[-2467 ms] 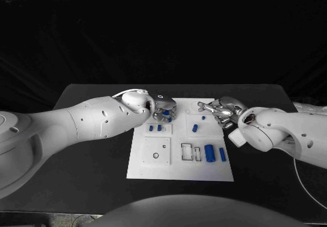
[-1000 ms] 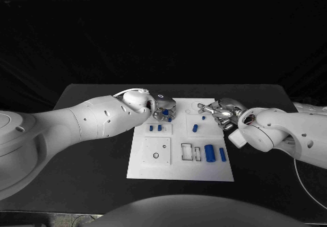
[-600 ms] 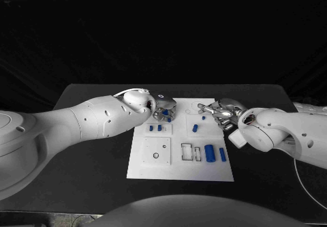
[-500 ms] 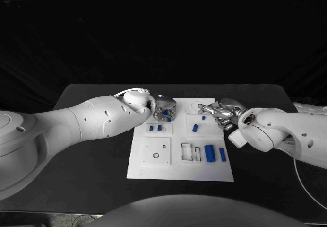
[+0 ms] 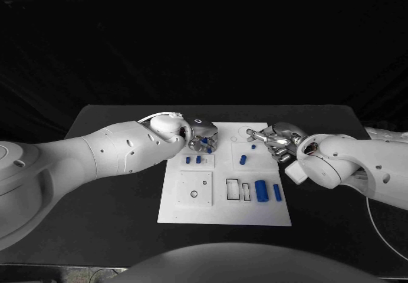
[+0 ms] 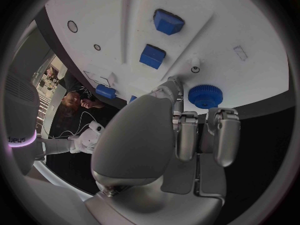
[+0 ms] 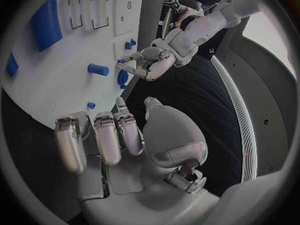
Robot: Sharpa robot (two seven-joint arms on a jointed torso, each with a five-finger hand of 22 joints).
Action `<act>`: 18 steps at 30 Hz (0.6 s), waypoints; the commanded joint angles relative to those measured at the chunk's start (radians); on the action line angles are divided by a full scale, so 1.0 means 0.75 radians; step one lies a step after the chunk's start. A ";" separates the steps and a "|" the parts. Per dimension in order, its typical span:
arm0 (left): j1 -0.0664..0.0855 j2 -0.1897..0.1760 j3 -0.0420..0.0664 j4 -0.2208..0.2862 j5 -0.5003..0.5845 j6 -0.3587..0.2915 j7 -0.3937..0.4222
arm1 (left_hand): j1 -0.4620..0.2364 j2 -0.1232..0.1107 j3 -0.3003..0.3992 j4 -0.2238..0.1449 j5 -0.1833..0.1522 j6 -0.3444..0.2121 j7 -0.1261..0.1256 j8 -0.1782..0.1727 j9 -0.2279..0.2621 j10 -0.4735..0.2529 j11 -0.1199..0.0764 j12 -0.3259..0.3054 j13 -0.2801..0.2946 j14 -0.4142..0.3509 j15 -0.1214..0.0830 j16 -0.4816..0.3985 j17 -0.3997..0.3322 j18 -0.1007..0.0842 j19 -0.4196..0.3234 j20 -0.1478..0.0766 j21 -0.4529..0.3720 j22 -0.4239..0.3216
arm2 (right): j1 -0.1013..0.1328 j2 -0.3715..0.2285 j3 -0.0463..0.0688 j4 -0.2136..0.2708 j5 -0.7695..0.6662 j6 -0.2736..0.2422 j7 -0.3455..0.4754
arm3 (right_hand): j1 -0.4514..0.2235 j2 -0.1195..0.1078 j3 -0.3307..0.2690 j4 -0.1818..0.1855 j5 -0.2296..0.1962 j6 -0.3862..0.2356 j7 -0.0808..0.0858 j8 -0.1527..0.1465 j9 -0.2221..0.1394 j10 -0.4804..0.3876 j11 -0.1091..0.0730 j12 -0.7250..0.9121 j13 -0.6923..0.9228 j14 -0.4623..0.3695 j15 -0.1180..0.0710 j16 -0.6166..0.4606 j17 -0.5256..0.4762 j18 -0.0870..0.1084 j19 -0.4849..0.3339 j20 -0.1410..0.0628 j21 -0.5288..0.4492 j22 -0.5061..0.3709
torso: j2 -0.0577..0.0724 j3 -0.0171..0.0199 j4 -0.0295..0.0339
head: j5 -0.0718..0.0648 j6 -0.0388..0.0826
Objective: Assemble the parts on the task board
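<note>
The round blue ridged gear part is at the far left corner of the white task board, right at the fingertips of the silver left hand, which is nearer. Whether it's actually pinching it, hard to tell. The right hand is hovering empty, fingers loosely curled. The left wrist view is showing the gear's ridged edge by the fingers; the head view is hiding that.

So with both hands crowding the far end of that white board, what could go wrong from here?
The left hand may or may not be pinching the round blue gear at the task board's edge; a clumsy touch might knock it away. The right hand hangs near a tiny blue part and could knock it. The two hands are also close enough that they might bump.
</note>
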 commanded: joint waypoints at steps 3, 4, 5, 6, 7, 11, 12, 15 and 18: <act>0.005 -0.032 0.001 0.040 -0.006 -0.070 0.028 | -0.020 0.000 -0.008 0.002 -0.004 0.005 0.000 0.005 0.001 0.002 0.005 -0.012 -0.003 0.139 -0.003 0.003 0.351 -0.010 0.138 -0.007 0.003 0.351 | -0.001 0.000 0.000 -0.002 -0.002 0.023 -0.004 | 0.014 0.004 -0.010 0.001 0.000 0.002 0.041 0.005 0.002 0.140 0.003 0.004 0.351 0.139 0.004 0.005 0.351 -0.019 0.140 0.005 0.006 0.350 | -0.001 0.0007 0.0009 | 0.001 0.000; 0.009 -0.040 0.002 0.049 -0.006 -0.081 0.027 | -0.022 0.000 -0.009 0.003 -0.004 0.005 0.000 0.004 0.000 0.002 0.005 -0.013 -0.003 0.139 -0.003 0.003 0.351 -0.010 0.138 -0.007 0.003 0.351 | -0.001 0.001 0.000 -0.002 -0.001 0.023 -0.003 | 0.010 0.007 -0.013 0.004 -0.006 0.001 0.041 0.006 0.002 0.140 0.003 0.004 0.351 0.139 0.003 0.005 0.351 -0.019 0.140 0.005 0.006 0.350 | -0.001 0.0008 0.0007 | 0.001 0.000; 0.012 -0.047 0.003 0.057 -0.006 -0.088 0.027 | -0.023 0.000 -0.009 0.004 -0.004 0.005 0.000 0.004 0.000 0.002 0.005 -0.014 -0.003 0.139 -0.003 0.003 0.351 -0.010 0.138 -0.007 0.003 0.351 | -0.001 0.001 0.000 -0.003 0.000 0.023 -0.003 | 0.003 0.010 -0.017 0.005 -0.014 0.000 0.041 0.006 0.002 0.140 0.003 0.004 0.351 0.139 0.003 0.005 0.351 -0.019 0.140 0.004 0.006 0.350 | -0.002 0.0009 0.0010 | 0.001 0.000; 0.017 -0.056 0.004 0.067 -0.006 -0.094 0.025 | -0.025 0.000 -0.010 0.006 -0.004 0.005 0.000 0.003 0.000 0.001 0.006 -0.016 -0.003 0.139 -0.002 0.003 0.351 -0.010 0.138 -0.007 0.003 0.351 | -0.001 0.001 0.000 -0.004 0.001 0.023 -0.002 | -0.003 0.012 -0.021 0.006 -0.021 0.000 0.041 0.007 0.002 0.140 0.003 0.004 0.351 0.139 0.003 0.005 0.351 -0.019 0.140 0.004 0.006 0.350 | -0.001 0.0008 0.0010 | 0.001 0.000; 0.022 -0.066 0.005 0.077 -0.005 -0.098 0.023 | -0.026 0.000 -0.010 0.006 -0.004 0.005 -0.001 0.003 0.000 0.001 0.006 -0.016 -0.003 0.139 -0.002 0.003 0.351 -0.010 0.138 -0.007 0.003 0.351 | -0.001 0.001 0.000 -0.004 0.002 0.023 -0.002 | -0.004 0.013 -0.022 0.006 -0.022 0.000 0.041 0.007 0.002 0.140 0.003 0.004 0.351 0.139 0.003 0.005 0.351 -0.019 0.140 0.004 0.006 0.350 | -0.001 0.0005 0.0007 | 0.001 0.000; 0.047 -0.109 0.009 0.122 -0.005 -0.108 0.010 | -0.036 0.000 -0.014 0.012 -0.004 0.007 -0.001 0.002 0.000 0.002 0.006 -0.020 -0.003 0.139 -0.002 0.003 0.351 -0.010 0.138 -0.007 0.003 0.351 | -0.001 0.002 0.000 -0.006 0.003 0.024 -0.001 | -0.004 0.013 -0.022 0.006 -0.022 0.000 0.041 0.007 0.002 0.140 0.003 0.004 0.351 0.139 0.003 0.005 0.351 -0.019 0.140 0.004 0.006 0.350 | -0.001 0.0007 0.0009 | 0.004 0.000; 0.054 -0.120 0.010 0.133 -0.005 -0.112 0.006 | -0.037 0.000 -0.014 0.012 -0.004 0.007 -0.001 0.002 0.000 0.003 0.006 -0.020 -0.003 0.139 -0.002 0.003 0.351 -0.010 0.138 -0.007 0.003 0.351 | -0.001 0.002 0.000 -0.006 0.003 0.024 -0.002 | -0.004 0.013 -0.022 0.006 -0.022 0.000 0.041 0.007 0.002 0.140 0.003 0.004 0.351 0.139 0.003 0.005 0.351 -0.019 0.140 0.004 0.006 0.350 | -0.001 0.0005 0.0010 | 0.004 0.000; 0.071 -0.151 0.011 0.161 -0.005 -0.117 -0.003 | -0.038 -0.001 -0.015 0.012 -0.004 0.007 -0.002 0.002 0.000 0.003 0.005 -0.021 -0.003 0.139 -0.002 0.003 0.351 -0.010 0.138 -0.007 0.003 0.351 | -0.001 0.002 0.000 -0.008 0.003 0.023 -0.002 | -0.004 0.013 -0.022 0.006 -0.022 -0.001 0.041 0.007 0.002 0.140 0.003 0.004 0.351 0.139 0.003 0.005 0.351 -0.019 0.140 0.004 0.006 0.350 | -0.001 0.0002 0.0006 | 0.005 0.000; 0.085 -0.177 0.011 0.182 -0.005 -0.114 -0.013 | -0.038 -0.001 -0.015 0.013 -0.004 0.007 -0.002 0.002 0.000 0.003 0.005 -0.021 -0.003 0.139 -0.002 0.003 0.351 -0.010 0.138 -0.007 0.003 0.351 | -0.001 0.003 0.000 -0.010 0.003 0.024 -0.003 | -0.004 0.013 -0.022 0.005 -0.021 -0.001 0.041 0.007 0.002 0.140 0.003 0.004 0.351 0.139 0.003 0.005 0.351 -0.019 0.140 0.004 0.006 0.350 | -0.002 0.0003 0.0008 | 0.007 0.000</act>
